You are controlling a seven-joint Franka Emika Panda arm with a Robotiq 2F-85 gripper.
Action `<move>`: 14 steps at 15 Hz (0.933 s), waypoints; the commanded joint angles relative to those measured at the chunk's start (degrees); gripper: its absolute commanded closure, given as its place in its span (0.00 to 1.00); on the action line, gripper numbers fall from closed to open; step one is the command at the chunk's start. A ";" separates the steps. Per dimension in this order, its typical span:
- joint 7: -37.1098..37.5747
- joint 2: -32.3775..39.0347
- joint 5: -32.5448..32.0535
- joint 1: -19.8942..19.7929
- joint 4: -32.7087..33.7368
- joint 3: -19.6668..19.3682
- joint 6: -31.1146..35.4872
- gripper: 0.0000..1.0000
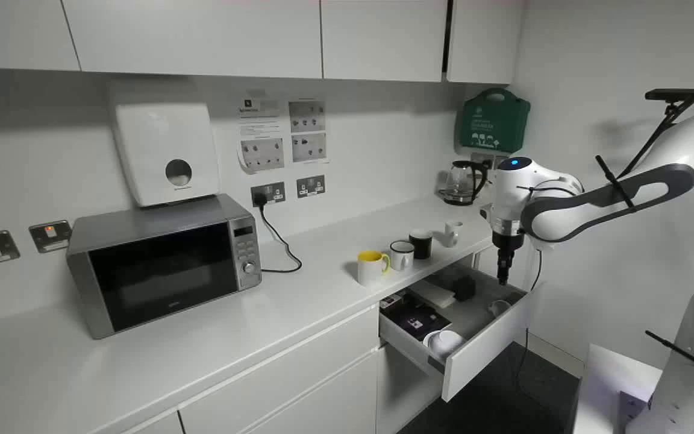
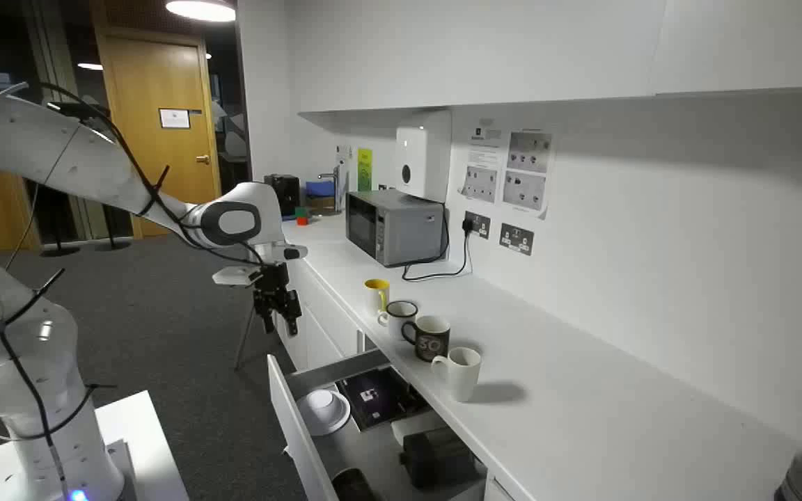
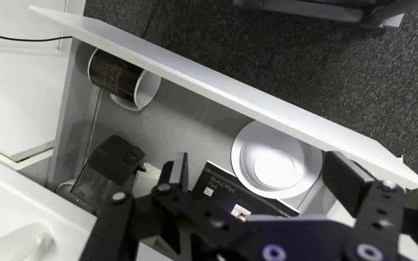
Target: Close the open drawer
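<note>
The drawer (image 1: 482, 349) projected from beneath the front edge of the worktop (image 1: 299, 295), close to the end wall (image 1: 588, 54). Above it and apart from it hung the gripper (image 2: 280, 321), its jaws spread; in the wrist view the front panel (image 3: 227, 88) ran aslant beyond the fingertips (image 3: 179, 169). The panel was flat, smooth and white, the drawer's base grey. Within lay round white crockery (image 3: 274, 168), a black printed box (image 2: 376, 396), a dark cylindrical mug (image 3: 116, 74) on its side and a dark, blocky object (image 3: 118, 159) whose identity could not be told. Along the worktop's front edge, in order toward the end wall, stood a yellow-lined mug (image 1: 371, 271), a dark-rimmed white mug (image 1: 402, 257), a black mug (image 1: 420, 245) and a plain white mug (image 1: 452, 234). A glass kettle (image 1: 461, 181) stood near the back corner at that wall. Well away from that corner, a boxy grey microwave (image 1: 166, 277) sat toward the back edge, beneath a white dispenser (image 1: 166, 141) on the back wall (image 1: 383, 150). In an exterior view, dark, finely speckled carpet (image 2: 185, 299) covered the floor, and a wooden door (image 2: 157, 160) with a white notice (image 2: 175, 118) stood in the background.
</note>
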 commanded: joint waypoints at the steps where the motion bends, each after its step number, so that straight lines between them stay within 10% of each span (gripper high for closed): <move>1: 0.17 0.03 -0.19 0.54 0.09 -0.48 -0.19 0.00; 14: 2.18 0.17 8.08 3.54 1.48 0.23 -3.54 0.00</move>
